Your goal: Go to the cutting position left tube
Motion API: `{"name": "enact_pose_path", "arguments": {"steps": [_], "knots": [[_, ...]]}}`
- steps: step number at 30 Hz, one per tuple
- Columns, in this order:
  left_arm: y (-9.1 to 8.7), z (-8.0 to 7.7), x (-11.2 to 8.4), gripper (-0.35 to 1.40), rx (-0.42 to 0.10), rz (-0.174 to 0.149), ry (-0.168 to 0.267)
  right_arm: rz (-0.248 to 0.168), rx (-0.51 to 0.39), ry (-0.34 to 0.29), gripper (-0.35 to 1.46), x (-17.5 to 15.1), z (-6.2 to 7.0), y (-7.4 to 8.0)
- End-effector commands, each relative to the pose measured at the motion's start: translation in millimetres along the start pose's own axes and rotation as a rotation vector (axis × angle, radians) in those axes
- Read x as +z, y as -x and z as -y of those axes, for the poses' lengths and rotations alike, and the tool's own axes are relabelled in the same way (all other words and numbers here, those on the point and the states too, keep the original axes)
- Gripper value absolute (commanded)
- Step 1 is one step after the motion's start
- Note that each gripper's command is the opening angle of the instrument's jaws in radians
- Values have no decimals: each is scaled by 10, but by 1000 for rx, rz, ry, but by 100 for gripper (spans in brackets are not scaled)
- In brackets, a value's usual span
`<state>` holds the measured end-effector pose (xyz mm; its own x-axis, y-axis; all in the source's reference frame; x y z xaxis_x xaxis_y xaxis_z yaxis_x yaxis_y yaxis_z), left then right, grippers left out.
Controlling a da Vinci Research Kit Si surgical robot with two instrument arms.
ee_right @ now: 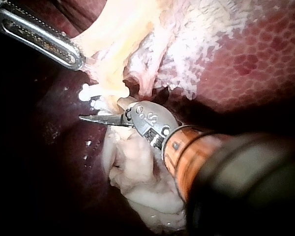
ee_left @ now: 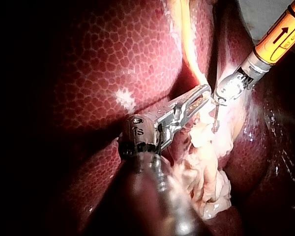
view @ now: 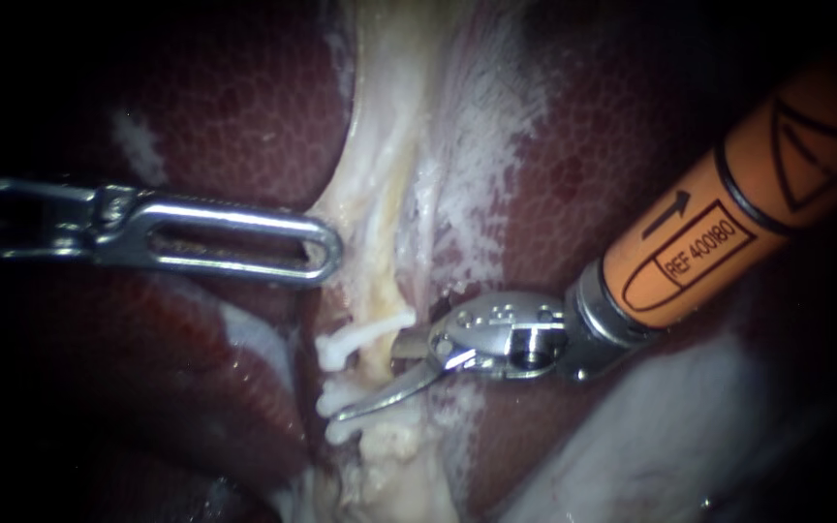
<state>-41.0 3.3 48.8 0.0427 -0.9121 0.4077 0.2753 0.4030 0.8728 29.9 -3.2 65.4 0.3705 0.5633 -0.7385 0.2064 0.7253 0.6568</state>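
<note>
A pale tube [view: 378,363] runs down between lobes of dark red liver [view: 234,107]. White clips sit across it: one above my right instrument's blades [view: 365,332], two below [view: 339,395]. My right instrument [view: 365,380], with an orange shaft, comes in from the right. Its two blades stand open, the long lower one in front of the tube and the upper one behind it, between the clips. My left instrument [view: 326,254] has a slotted jaw and is shut on the pale tissue band [view: 365,208] higher up. The right wrist view shows one blade [ee_right: 101,118] just beneath the clips [ee_right: 102,91].
Frayed whitish tissue [view: 481,116] lies to the right of the band. A lump of pale fatty tissue [ee_left: 206,162] lies below the clips, beside my left instrument's shaft [ee_left: 152,162]. Liver surface surrounds the site on both sides.
</note>
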Motion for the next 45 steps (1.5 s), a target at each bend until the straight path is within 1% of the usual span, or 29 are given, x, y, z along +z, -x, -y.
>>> {"name": "enact_pose_path", "arguments": {"steps": [1,16,25,29,33,39,45], "knots": [[0,0,0,-35,0,0,0,0,-1,1,87,0,-1,1],[0,0,0,-35,0,0,0,0,-1,1,77,1,-3,1],[0,0,0,-35,0,0,0,0,-3,-3,64,1,-3,2],[0,0,0,-35,0,0,0,1,-4,-5,52,1,-4,2],[0,0,0,-35,0,0,0,1,-4,-7,51,1,-4,2],[0,0,0,-35,0,0,0,1,-5,-9,42,1,-4,2],[0,0,0,-35,0,0,0,1,0,-11,40,1,-4,2]]}}
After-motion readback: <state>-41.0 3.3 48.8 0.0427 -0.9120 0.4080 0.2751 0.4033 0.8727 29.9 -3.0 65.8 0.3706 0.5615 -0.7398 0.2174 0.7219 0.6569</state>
